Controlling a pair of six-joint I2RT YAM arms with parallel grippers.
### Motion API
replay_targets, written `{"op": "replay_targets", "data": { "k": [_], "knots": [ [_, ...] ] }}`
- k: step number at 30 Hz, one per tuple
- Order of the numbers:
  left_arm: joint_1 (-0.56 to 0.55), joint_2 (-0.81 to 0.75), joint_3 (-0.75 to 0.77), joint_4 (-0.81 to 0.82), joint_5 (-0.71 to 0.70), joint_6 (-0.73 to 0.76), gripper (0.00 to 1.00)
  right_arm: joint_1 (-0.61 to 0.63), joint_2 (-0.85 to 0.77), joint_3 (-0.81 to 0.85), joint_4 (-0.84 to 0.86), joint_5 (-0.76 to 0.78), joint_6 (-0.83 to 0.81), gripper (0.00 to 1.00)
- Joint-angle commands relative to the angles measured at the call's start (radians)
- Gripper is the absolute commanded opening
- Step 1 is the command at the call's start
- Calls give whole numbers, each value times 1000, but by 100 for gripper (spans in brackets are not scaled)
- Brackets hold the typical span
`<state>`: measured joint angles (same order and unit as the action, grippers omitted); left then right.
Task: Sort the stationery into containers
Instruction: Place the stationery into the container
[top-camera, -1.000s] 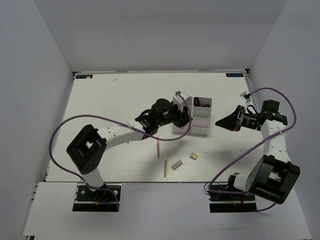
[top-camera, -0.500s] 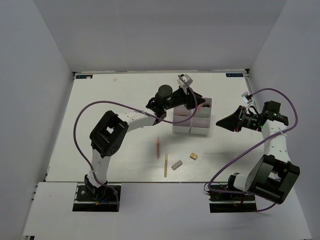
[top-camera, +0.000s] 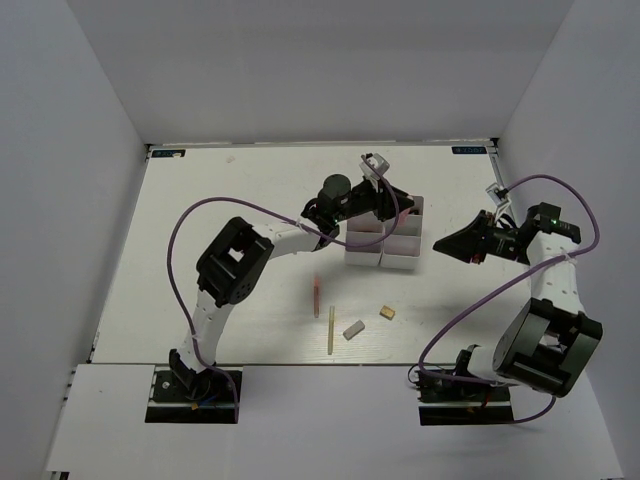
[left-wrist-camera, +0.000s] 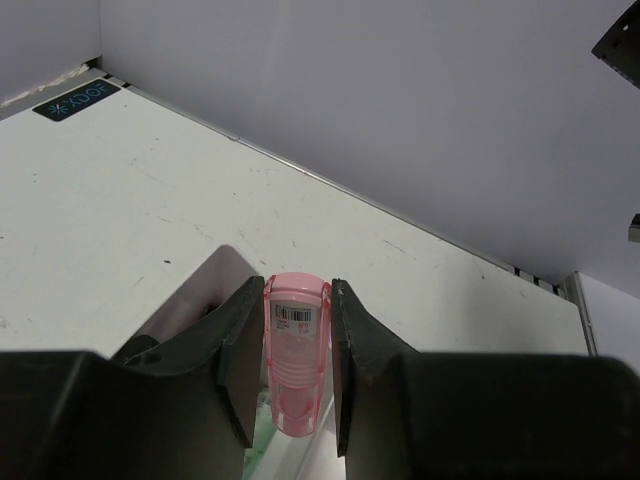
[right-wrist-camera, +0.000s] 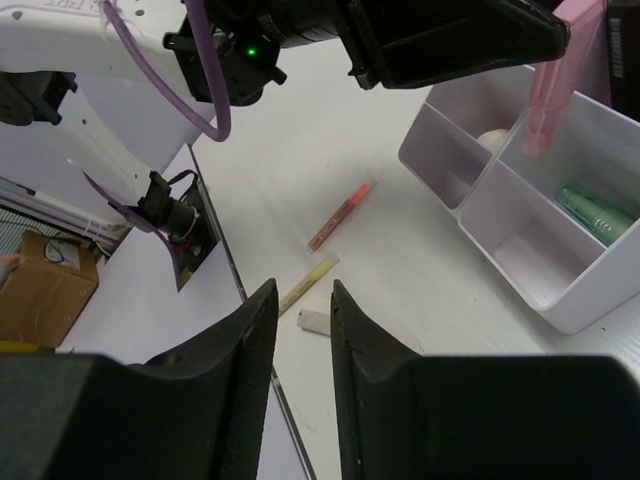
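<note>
While the overhead view places the left gripper (top-camera: 393, 203) above the far end of the block of white rectangular open-top plastic bins (top-camera: 400, 262), the left wrist view shows what it carries: a translucent pink plastic marker (left-wrist-camera: 297, 375) with a small barcode label near its cap, the figures too small to read. The left jaws are clamped on it from both sides. The right wrist view looks into the bins, where a green marker (right-wrist-camera: 598, 212) lies in one compartment.

The right gripper (right-wrist-camera: 304, 300) hovers beside the block, its jaws a narrow gap apart and holding nothing. On the white table (top-camera: 230, 170) lie a thin pink stick (top-camera: 317, 297), a thin yellow stick (top-camera: 331, 330), a small grey eraser (top-camera: 353, 329) and a small tan eraser (top-camera: 386, 312). A dark sticker (left-wrist-camera: 75, 100) near the table's far edge carries pale lettering that seems to read "XDOF".
</note>
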<state>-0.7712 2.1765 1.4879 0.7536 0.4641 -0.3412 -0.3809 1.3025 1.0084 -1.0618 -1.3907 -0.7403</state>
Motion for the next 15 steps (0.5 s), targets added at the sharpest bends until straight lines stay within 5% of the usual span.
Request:
{"op": "replay_targets", "data": {
  "k": [1,7,12,15],
  "knots": [
    [6,-7,43,4,1,31,0,-7,12,58,-120,-50,-114,33],
    [3,11,51,-58,-7,85,21,-23,63,104,-295,-73,-278,36],
    [1,11,41,-88,-25,111,37,-29,145,197,-567,-76,-577,39],
    [1,9,41,-99,-27,113,44,-29,139,203,-589,-65,-576,40]
  ]
}}
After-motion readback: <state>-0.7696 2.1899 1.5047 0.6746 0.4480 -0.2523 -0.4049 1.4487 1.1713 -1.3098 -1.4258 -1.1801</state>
